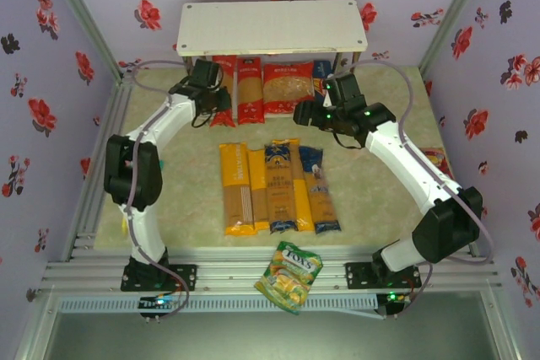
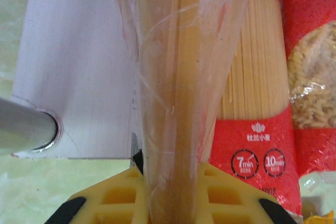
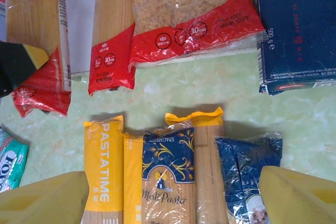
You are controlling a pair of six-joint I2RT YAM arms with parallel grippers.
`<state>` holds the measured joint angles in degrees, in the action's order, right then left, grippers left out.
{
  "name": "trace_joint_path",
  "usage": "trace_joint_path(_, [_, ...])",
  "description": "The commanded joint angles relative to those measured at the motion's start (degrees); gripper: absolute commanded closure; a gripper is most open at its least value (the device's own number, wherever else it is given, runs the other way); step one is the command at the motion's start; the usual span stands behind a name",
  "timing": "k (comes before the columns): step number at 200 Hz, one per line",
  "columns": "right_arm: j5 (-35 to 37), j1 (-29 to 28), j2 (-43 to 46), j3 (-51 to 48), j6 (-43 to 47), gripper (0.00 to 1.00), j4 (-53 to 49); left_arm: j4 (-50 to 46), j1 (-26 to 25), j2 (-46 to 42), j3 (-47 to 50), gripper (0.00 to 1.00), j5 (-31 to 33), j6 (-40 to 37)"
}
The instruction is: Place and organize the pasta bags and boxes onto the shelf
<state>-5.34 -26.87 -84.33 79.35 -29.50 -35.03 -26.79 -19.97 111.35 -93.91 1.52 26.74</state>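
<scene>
I'd call this a bit under halfway. Four packs are up at the two-tier shelf with white boards on shiny metal legs: a red clear-plastic spaghetti bag, a second red spaghetti bag just right of it, then the wider red short-pasta bag and the dark-blue cardboard box. They're at the lower board with their near ends poking out.

The left gripper has its yellow fingers clenched on the near end of that first red bag, which runs straight ahead of them over the lower board. Can't tell if it's resting or held a touch above, so I'd say that one isn't finished.

The right gripper has its fingers spread wide, grasping nothing. Ahead of and between them, five packs wait in a row on the green marbled worktop: yellow PASTATIME bag, thin yellow pack, blue-and-yellow Molt Pasta pack, yellow-topped spaghetti bag and dark-blue bag. Those are what's left.
</scene>
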Motion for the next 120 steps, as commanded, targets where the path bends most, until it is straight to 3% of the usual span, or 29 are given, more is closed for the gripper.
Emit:
trace_joint_path(1, [-0.9,0.6,-0.3,0.4,1.2,0.15,0.0,7.4,0.4,0.8,-4.2,1.00,2.9,-1.6])
trace_joint_path(120, [-1.3,1.6,0.4,-2.2,1.0,0.15,0.6,7.7,0.2,8.3,-9.5,1.00,5.9,-1.2])
